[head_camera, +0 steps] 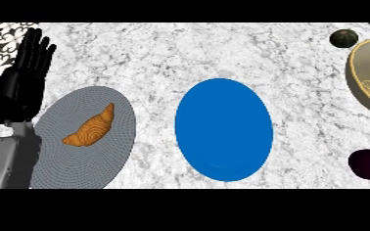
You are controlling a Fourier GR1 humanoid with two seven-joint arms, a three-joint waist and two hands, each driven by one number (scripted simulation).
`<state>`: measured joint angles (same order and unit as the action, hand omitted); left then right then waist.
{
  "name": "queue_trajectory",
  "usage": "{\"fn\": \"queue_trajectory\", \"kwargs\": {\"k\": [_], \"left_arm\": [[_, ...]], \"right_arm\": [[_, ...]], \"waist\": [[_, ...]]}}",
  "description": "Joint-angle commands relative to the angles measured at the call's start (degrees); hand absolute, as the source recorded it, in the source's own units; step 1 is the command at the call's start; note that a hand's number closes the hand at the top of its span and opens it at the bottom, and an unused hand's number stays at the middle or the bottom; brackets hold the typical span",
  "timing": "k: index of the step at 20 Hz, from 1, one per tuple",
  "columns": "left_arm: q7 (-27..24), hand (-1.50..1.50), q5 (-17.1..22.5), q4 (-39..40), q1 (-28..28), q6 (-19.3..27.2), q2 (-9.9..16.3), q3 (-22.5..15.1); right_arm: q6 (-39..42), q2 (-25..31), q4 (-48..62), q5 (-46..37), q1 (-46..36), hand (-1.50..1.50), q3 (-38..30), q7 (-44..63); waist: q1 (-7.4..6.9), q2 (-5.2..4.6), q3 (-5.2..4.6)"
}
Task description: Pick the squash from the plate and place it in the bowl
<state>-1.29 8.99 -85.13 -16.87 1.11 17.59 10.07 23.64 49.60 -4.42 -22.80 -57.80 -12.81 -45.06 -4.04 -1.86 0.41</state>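
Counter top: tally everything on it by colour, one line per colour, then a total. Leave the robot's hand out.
Grey: 1, the plate
Orange: 1, the squash on that plate
Blue: 1, the bowl
Tan: 1, a round dish cut by the right edge
Dark: 2, a ball and a dark object at the right edge
Total: 6

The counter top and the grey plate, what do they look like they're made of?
The counter top looks like polished marble or a similar stone: white with fine grey veining all over. The grey plate has a matte look with a fine ribbed or woven line pattern across it, so it could be textured ceramic or plastic; the view does not settle which. The squash lies on it.
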Motion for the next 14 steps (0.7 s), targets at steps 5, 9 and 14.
{"fn": "queue_trajectory", "kwargs": {"k": [5,9,14], "left_arm": [[0.29,0.00,-0.03,0.16,-1.40,0.77,-0.37,0.19],[-0.36,0.00,-0.51,-0.41,-0.55,0.99,-1.85,-1.14],[-0.44,0.00,0.08,-1.23,-0.46,0.37,-0.98,-0.39]], "right_arm": [[9.11,7.84,3.41,6.49,0.88,-1.50,-6.52,2.48],[10.40,7.80,3.60,8.45,2.75,-1.50,-8.38,2.93],[12.71,10.99,2.88,10.27,3.30,-1.50,-10.14,4.96]], "waist": [[-0.10,-0.98,0.34],[-0.21,-1.13,0.51],[-0.78,-1.38,0.84]]}}
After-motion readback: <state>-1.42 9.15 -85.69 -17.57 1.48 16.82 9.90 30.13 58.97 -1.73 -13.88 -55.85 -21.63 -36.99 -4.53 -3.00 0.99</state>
